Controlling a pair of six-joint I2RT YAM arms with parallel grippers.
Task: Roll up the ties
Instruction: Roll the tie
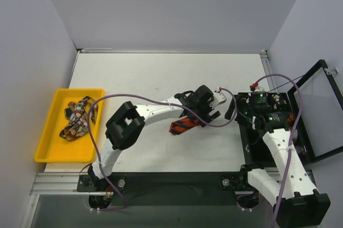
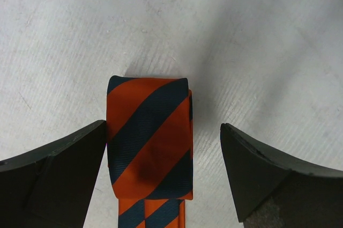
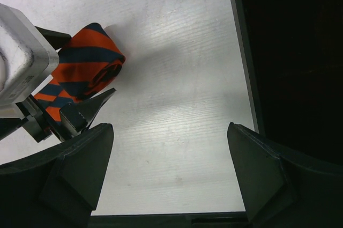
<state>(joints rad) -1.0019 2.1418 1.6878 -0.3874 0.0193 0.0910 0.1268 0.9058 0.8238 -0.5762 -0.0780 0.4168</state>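
- Your left gripper point(image 2: 163, 129) stands wide open, with its black fingers point(image 2: 53, 174) on either side of the orange-and-dark-blue diagonally striped fabric tie point(image 2: 149, 142).
- That tie lies on the white table point(image 2: 241, 35) with its end turned over into a short flat roll. One finger is just beside the roll's edge, and the other stands apart from it.
- Your right gripper point(image 3: 170, 131) is also spread wide and holds nothing. It is over bare table between the roll and the black tray point(image 3: 289, 51).
- In the top view, a heap of brown, cream and black patterned ties point(image 1: 77, 118) lies in the yellow plastic tray point(image 1: 45, 153) at the table's left edge, well apart from both grippers.
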